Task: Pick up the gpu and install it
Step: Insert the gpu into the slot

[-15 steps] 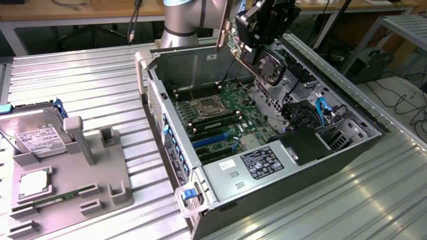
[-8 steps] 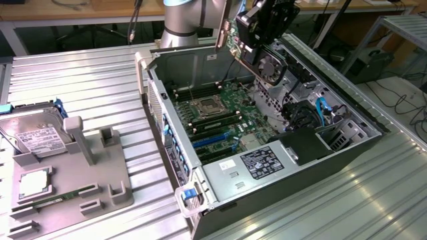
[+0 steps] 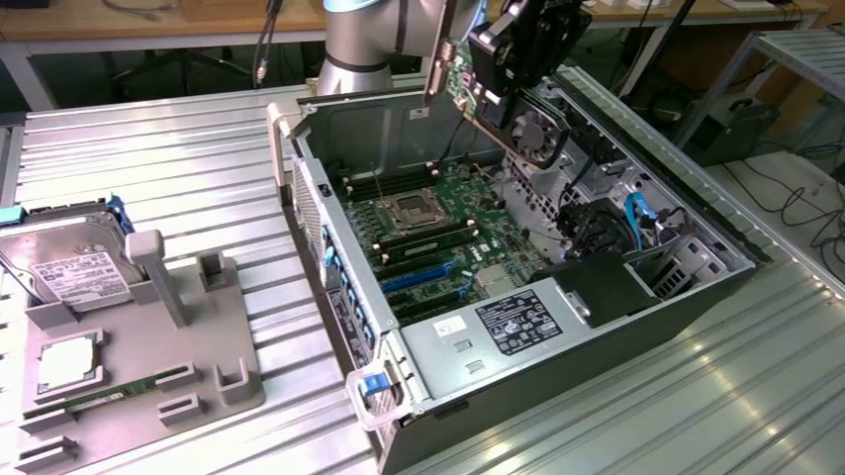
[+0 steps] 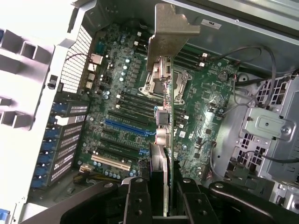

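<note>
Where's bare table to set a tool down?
Free: ribbed table beyond the grey fixture, alongside the case; also the strip on the exterior view's right of the case. Crowded: fixture slots, case interior under the held gpu.

The gpu, a green board with black fan cooler and silver bracket, hangs tilted above the computer case's far end.

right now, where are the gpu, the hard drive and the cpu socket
gpu (image 3: 533, 130), exterior view, on its cooler fan
hard drive (image 3: 75, 274), exterior view, on its white label
cpu socket (image 3: 407, 208), exterior view, on its metal lid
</note>
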Robot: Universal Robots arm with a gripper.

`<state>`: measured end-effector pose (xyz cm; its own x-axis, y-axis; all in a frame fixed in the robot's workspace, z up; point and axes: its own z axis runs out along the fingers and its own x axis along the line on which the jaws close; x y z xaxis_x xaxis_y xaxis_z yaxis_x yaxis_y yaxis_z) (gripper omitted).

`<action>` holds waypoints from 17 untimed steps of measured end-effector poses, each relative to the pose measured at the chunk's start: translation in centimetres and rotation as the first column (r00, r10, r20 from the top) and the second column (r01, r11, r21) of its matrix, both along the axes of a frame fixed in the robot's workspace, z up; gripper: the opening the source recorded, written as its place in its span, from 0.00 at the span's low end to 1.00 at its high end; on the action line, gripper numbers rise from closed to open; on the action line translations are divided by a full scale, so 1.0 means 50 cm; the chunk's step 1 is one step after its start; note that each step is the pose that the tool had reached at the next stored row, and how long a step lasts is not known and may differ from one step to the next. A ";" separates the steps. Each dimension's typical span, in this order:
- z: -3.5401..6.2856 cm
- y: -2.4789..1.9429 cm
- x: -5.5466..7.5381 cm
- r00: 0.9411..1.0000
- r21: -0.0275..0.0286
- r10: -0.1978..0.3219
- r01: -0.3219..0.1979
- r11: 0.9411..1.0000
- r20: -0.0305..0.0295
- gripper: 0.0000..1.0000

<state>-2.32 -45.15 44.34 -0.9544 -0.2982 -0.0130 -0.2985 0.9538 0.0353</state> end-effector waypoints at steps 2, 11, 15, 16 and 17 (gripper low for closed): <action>0.000 0.0000 0.000 1.000 0.000 0.008 -0.008 1.000 0.000 0.27; 0.000 0.0000 0.000 0.999 0.000 0.045 -0.045 0.999 0.000 0.27; 0.000 0.0000 0.000 0.998 0.000 0.066 -0.066 0.998 0.000 0.27; 0.000 0.0000 0.000 0.998 0.000 0.070 -0.070 0.998 0.000 0.27; 0.000 0.0000 0.000 0.997 0.000 0.075 -0.075 0.997 0.000 0.27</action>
<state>-2.32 -45.15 44.33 -0.9294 -0.3689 -0.0130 -0.3691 0.9287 0.0354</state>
